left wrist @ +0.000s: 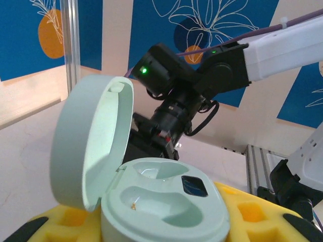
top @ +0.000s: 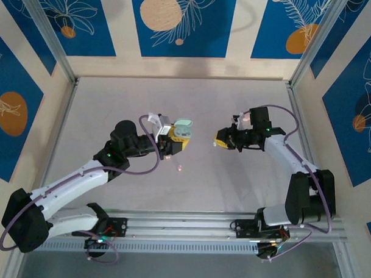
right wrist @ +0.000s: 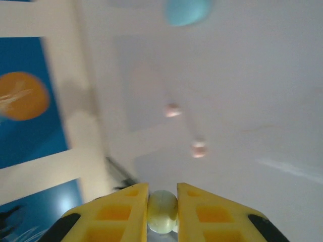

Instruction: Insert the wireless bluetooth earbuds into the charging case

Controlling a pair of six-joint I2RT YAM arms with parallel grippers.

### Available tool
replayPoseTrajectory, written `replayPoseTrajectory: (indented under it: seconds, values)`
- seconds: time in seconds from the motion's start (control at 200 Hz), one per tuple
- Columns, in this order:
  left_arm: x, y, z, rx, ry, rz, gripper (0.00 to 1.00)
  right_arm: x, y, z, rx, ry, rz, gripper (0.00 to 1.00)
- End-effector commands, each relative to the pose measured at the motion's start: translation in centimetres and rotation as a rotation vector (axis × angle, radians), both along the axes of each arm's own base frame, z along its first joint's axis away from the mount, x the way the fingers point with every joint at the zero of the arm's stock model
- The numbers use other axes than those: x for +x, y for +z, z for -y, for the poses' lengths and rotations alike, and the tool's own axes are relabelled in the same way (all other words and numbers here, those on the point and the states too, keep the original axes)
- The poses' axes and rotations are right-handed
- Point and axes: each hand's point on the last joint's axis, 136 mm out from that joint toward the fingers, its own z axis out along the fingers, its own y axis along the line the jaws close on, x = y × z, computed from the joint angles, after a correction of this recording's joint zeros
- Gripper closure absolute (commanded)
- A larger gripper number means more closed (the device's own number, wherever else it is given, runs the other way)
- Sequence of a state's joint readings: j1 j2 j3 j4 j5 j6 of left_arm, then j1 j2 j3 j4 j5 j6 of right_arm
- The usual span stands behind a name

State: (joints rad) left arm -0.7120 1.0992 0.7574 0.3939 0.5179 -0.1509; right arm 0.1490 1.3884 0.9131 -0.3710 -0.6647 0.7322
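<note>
My left gripper (top: 178,139) is shut on the charging case (top: 184,126), a pale mint case held above the table's middle. In the left wrist view the case (left wrist: 166,201) sits between my yellow fingers (left wrist: 252,214) with its lid (left wrist: 88,146) swung open to the left. Both of its hollows are empty. My right gripper (top: 221,141) hangs a little right of the case and points toward it. Its yellow fingers (right wrist: 118,217) are shut on a pale green earbud (right wrist: 162,210). Two pink earbuds (right wrist: 172,110) (right wrist: 199,148) lie on the table; one earbud (top: 180,168) is below the case.
The grey table (top: 113,106) is walled on three sides by blue and cream panels. An aluminium rail (top: 188,227) runs along the near edge by the arm bases. A pale teal rounded thing (right wrist: 187,11) is cut off at the top of the blurred right wrist view.
</note>
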Motion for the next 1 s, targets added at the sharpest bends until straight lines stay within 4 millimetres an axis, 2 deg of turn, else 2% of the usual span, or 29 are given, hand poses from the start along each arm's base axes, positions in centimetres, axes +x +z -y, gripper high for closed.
replayPoseTrajectory:
  seconds: [0.0,0.16,0.56,0.835,0.995]
  values:
    - [-0.2,0.7,-0.4,-0.012,0.016,0.036,0.62,-1.2,6.0,-2.1,0.288,0.127,0.051,0.79]
    - [0.0,0.2,-0.3,0.002,0.018,0.032,0.63,-1.8,9.4,-2.5,0.397,0.176,0.100,0.78]
    - [0.3,-0.8,-0.3,0.021,0.034,0.039,0.62,-1.8,13.3,-2.7,0.463,0.084,0.095,0.77]
    - [0.4,-1.0,0.0,0.002,0.024,0.078,0.62,-5.0,18.2,-6.1,0.352,0.191,0.323,0.77]
    - [0.6,-0.8,0.1,-0.024,0.028,0.115,0.62,-6.4,19.5,-8.0,0.308,0.249,0.407,0.77]
